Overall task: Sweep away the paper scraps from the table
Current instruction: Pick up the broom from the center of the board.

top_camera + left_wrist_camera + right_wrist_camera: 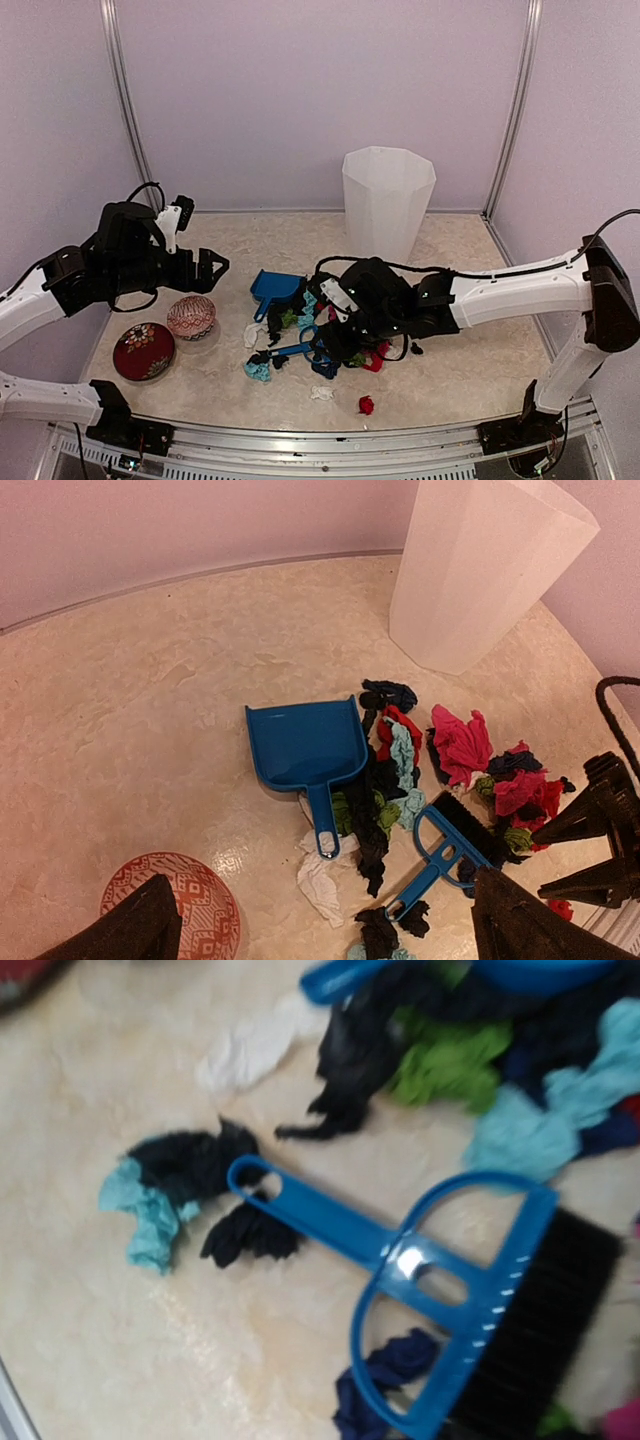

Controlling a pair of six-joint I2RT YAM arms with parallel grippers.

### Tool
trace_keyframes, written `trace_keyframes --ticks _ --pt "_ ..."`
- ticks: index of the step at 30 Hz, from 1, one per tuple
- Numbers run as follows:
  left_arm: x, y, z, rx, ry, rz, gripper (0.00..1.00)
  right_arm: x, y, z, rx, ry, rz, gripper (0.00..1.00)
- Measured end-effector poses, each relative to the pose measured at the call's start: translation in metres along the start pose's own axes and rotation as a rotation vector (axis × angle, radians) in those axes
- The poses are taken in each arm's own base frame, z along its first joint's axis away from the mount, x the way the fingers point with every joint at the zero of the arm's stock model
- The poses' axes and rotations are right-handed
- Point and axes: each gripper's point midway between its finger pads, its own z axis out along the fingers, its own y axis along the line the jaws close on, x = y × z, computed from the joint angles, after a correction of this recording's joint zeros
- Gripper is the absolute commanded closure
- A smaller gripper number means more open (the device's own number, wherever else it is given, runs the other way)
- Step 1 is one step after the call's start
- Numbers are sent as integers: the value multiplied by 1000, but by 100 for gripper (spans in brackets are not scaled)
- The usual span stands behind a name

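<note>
Light, soft multicolour crumpled paper scraps heaped mid-frame on beige marble-patterned table; stiff blue plastic brush best taken mid-handle; left gripper spread wide, right gripper state unclear.

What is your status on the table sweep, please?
Left hand open, hovering left. Right hand low over brush, grip unclear. Paper scraps heaped beside dustpan, unswept. Bowl, plate off left.

arms: white links, black joints | cables: black | fingers: black
</note>
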Motion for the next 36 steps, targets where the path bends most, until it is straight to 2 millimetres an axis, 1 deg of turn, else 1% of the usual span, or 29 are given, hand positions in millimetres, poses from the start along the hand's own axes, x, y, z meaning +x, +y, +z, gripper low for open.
trace_keyframes --ticks 2,5,9,13,16,20,24,36 --pt "-3 2 -5 -7 -16 11 1 6 5 12 1 45 -2 49" --pt "-4 4 -9 -14 -24 30 1 12 8 26 0 90 1 50" --pt "-5 6 -10 -23 -30 52 1 13 8 41 16 133 3 54" --pt "3 9 -7 -28 -16 72 1 10 10 57 26 165 7 54" --pt "10 13 -4 -35 -3 76 1 16 8 66 37 193 7 56" --pt "17 17 -1 -33 8 71 1 29 3 75 58 242 7 59" --pt "18 19 -1 -25 1 62 1 38 -1 82 70 273 9 61" --pt "14 18 -3 -12 -16 52 1 46 -4 93 81 300 10 71"
